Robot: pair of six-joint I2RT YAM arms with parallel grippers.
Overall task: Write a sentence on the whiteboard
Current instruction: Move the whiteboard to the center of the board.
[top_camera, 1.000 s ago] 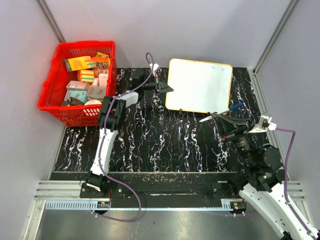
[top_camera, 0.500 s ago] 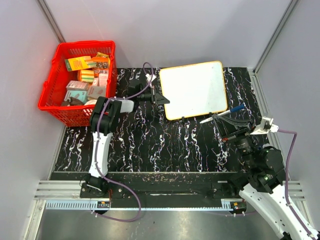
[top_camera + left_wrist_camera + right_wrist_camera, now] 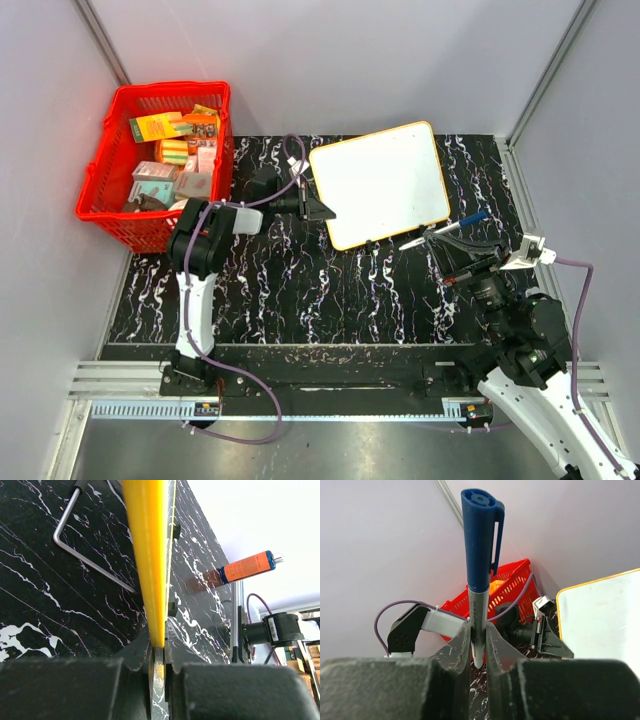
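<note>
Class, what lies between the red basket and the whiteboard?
In the top view: the left gripper, clamped on the whiteboard edge, and its arm with a purple cable, over black marbled table.

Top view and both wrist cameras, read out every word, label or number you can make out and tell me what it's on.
Nothing here can be read.
whiteboard: no writing visible.
boxes in the red basket: print too small to read.
white label on a black part, left wrist view: too blurred.
blue marker: no print visible.
</note>
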